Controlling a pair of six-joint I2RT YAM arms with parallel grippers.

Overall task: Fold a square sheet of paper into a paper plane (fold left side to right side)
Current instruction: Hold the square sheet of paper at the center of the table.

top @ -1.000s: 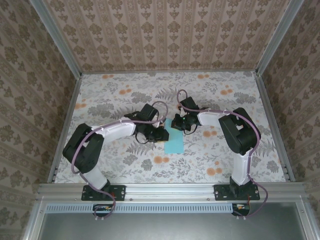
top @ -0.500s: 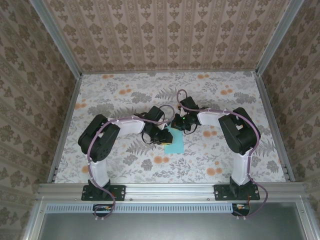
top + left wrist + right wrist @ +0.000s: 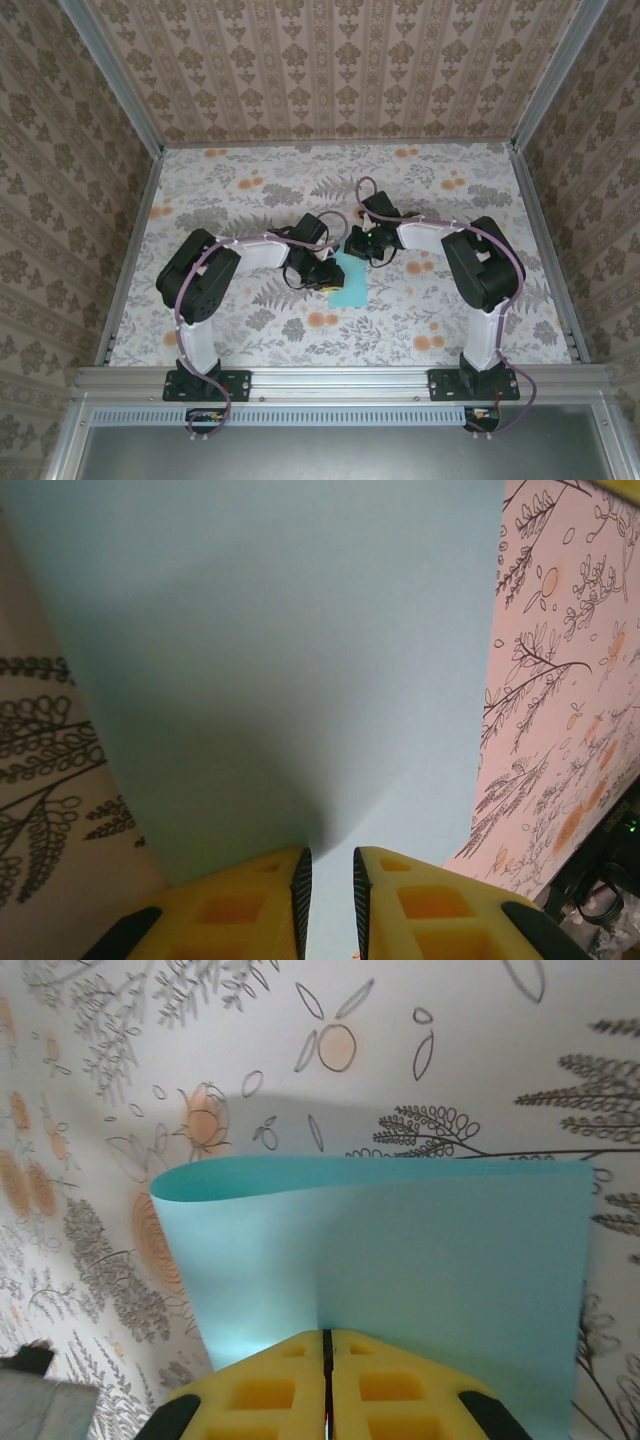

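At the bottom edge of the right wrist view, the right gripper (image 3: 326, 1338) has its yellow fingers pressed together on the near edge of the square sheet of paper (image 3: 400, 1250). The sheet curls up off the floral table (image 3: 450, 1040) toward the frame's upper left. At the bottom centre of the left wrist view, the left gripper (image 3: 330, 865) is nearly closed, with the sheet lying beneath the gap, not nipped. The paper looks feather-light, limp and easily crumpled, so a light pinch at an edge or corner should suit it best.
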